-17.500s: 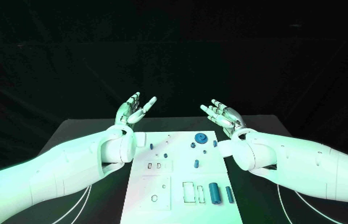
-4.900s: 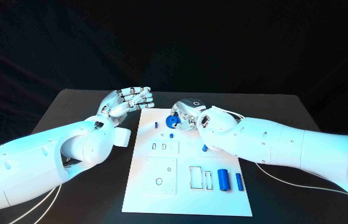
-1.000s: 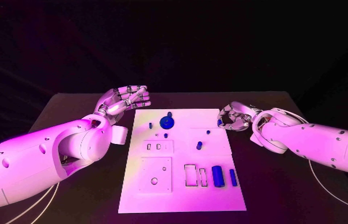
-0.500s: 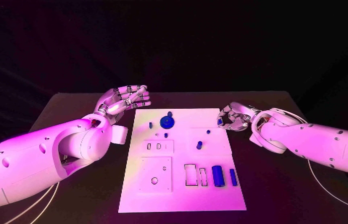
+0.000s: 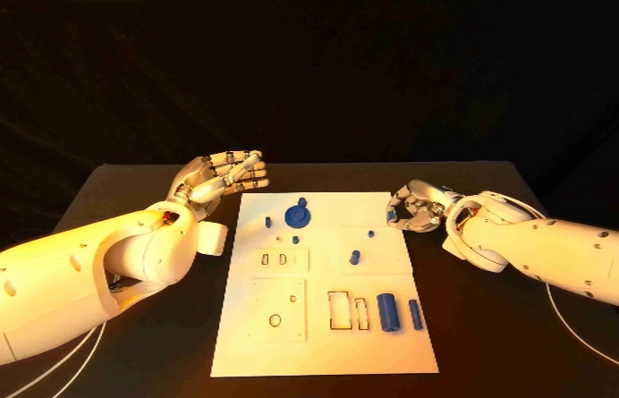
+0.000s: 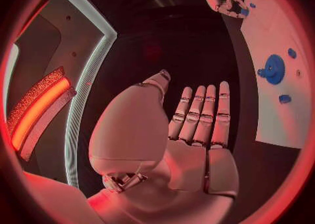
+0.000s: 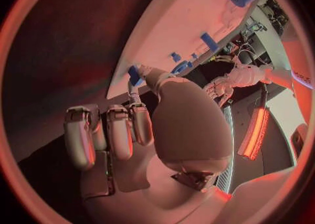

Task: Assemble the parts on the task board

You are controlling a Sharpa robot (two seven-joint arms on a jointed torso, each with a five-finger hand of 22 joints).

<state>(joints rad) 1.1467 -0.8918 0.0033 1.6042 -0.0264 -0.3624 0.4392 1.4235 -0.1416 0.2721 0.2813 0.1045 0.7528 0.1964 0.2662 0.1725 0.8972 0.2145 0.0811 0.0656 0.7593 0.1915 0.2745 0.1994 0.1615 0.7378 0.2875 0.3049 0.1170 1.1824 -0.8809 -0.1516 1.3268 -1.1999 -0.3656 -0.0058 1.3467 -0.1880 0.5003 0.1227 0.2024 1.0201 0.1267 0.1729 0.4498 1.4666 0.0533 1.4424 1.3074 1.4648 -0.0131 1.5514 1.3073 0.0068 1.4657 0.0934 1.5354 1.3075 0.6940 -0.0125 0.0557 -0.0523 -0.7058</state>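
Black bench (image 5: 155, 192): your task board (image 5: 323, 344) at centre; left hand (image 5: 222, 177) beside it, fingers nearly straight, empty; right hand (image 5: 415, 207) opposite, pinching a small blue part (image 5: 391, 214).

White task board (image 5: 323, 326), flat mid-table. Blue parts: gear (image 5: 297, 211) at far end; two cylinders (image 5: 385, 312) lying near corner.

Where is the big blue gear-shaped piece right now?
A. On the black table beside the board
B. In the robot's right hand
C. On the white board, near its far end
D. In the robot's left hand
C: the blue gear sits on the task board near its far end, with neither hand touching it.
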